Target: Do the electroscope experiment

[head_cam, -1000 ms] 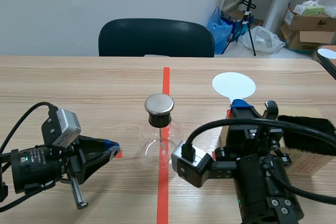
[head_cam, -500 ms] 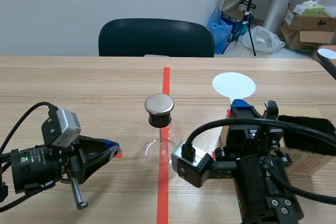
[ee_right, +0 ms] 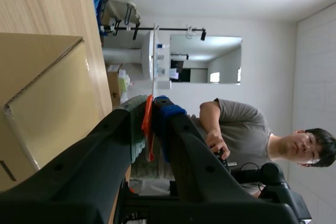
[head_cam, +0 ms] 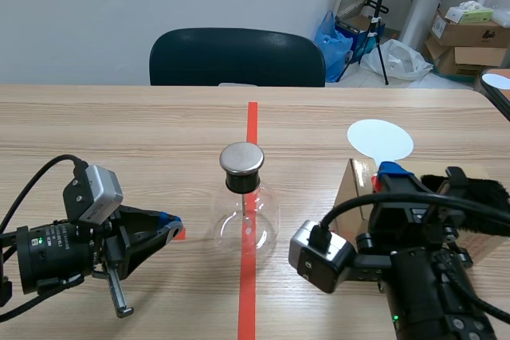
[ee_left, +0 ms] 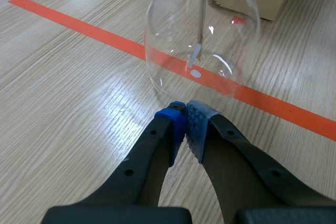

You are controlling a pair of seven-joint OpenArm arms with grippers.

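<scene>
Wood table (head_cam: 119,133): flask (head_cam: 245,220) with rod (ee_left: 202,9) inside

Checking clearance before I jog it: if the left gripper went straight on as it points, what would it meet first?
The glass flask: its round wall stands just ahead of the shut left gripper.

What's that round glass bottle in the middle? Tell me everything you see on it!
It is a clear glass flask with a round belly and short neck, standing upright on the orange-red tape line. A black stopper plugs the neck, with a shiny round metal cap on top. Inside, a thin rod hangs down, ending in a small pale strip. The left gripper, shut, points at its base; nothing holds it.
</scene>
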